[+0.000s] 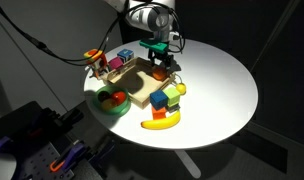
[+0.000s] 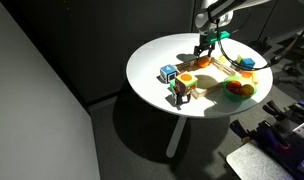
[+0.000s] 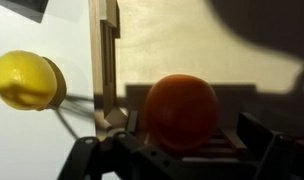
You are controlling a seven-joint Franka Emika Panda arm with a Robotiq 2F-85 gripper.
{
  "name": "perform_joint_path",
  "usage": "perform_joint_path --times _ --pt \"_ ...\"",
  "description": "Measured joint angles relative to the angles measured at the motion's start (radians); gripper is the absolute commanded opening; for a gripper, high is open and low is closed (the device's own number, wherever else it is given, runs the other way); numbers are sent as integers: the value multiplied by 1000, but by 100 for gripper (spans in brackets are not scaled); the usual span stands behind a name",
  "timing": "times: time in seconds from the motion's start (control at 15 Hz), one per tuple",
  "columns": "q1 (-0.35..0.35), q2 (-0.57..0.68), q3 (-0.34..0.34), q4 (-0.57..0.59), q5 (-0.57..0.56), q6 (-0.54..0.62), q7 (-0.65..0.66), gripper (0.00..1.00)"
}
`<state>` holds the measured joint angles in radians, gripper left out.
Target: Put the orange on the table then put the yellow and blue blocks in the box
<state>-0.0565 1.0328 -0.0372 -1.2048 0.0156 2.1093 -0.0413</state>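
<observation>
Straddling the orange inside the box with my gripper, its jaws still wide open, I feared an off-centre squeeze would squirt it sideways out of reach

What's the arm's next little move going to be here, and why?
Probably closing the gripper on the orange. The wrist view shows the orange on the floor of the box, right at the gripper, and it must go onto the table. It is not gripped yet.
</observation>
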Motion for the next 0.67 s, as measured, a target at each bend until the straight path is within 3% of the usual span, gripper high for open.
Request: perform_joint_path --times 0.27,0.33,0.4,0.6,0.67 --pt "0 25 -1 29 0 -8 0 100" --pt "0 30 -2 35 0 -11 0 75" --pt "0 36 -2 42 0 -14 0 73" --pt "0 49 -5 62 0 -23 0 52" --pt "0 50 -5 69 -1 -32 0 52"
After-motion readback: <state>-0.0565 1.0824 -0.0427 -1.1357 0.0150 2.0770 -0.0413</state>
